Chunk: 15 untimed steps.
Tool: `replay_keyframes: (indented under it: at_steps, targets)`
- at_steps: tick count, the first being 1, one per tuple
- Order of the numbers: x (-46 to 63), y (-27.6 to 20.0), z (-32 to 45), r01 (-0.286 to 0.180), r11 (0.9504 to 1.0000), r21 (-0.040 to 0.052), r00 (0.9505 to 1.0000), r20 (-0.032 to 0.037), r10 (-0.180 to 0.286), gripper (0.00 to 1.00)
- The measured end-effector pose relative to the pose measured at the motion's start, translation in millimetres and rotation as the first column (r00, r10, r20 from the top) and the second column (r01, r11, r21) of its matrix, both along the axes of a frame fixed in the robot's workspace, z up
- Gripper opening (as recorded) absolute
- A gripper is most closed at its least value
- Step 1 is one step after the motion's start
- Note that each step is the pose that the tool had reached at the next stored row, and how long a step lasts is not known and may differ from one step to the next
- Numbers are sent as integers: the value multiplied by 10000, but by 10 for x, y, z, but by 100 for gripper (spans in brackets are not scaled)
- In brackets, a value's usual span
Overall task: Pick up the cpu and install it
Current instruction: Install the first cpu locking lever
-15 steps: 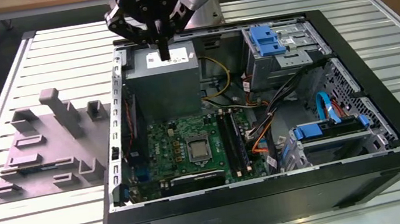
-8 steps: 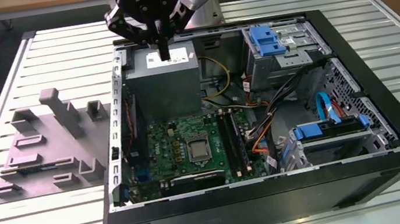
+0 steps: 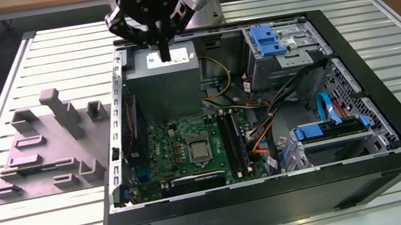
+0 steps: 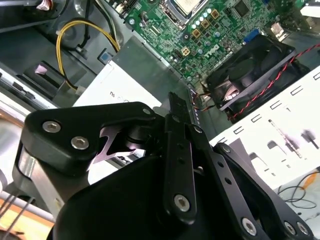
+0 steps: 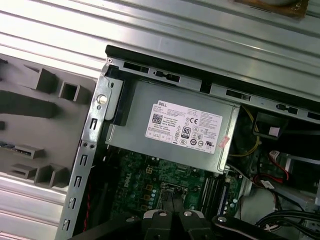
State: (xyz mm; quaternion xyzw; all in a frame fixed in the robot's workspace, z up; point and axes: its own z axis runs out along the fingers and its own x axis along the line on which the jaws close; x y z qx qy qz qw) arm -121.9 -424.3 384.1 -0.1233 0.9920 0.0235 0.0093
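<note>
My gripper [image 3: 166, 53] hangs shut above the grey power supply [image 3: 168, 81] at the back of the open computer case [image 3: 275, 196], with nothing visible between its fingers. Both wrist views show the black fingers pressed together, gripper [image 4: 179, 102] and gripper [image 5: 173, 202]. A pale silver-grey square that looks like the cpu [image 3: 196, 148] lies in the socket of the green motherboard [image 3: 166, 147], well in front of the gripper. In the second wrist view the cpu [image 4: 190, 4] sits inside the socket's metal frame.
A grey plastic fixture [image 3: 41, 152] with upright blocks lies on the slatted table at the exterior view's left of the case. Drive cages with blue latches [image 3: 268, 41], loose cables and a black fan [image 4: 250, 65] crowd the case.
</note>
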Motion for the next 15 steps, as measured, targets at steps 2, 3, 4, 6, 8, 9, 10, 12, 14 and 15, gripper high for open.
replay_keyframes:
  at_steps: [2,3,4,6,8,9,10,12,14,15]
  targets:
    - [0,-1,-4,-243,9997,1,9997,0,243,11]
    - [0,-1,-6,-361,9993,1,9993,0,361,11]
    - [0,-1,-8,-475,9989,1,9989,1,475,11]
    - [1,-14,-12,-610,9981,1,9981,1,610,11]
    - [0,-50,-13,-612,9981,1,9981,-1,612,11]
    - [0,-66,-15,-612,9981,1,9981,0,612,11]
    - [0,-80,-16,-612,9981,1,9981,0,612,11]
    - [0,-102,-21,-613,9981,2,9981,1,613,11]
    - [0,-107,-33,-717,9974,2,9974,0,717,11]
    - [0,-107,-38,-858,9963,0,9963,-2,858,11]
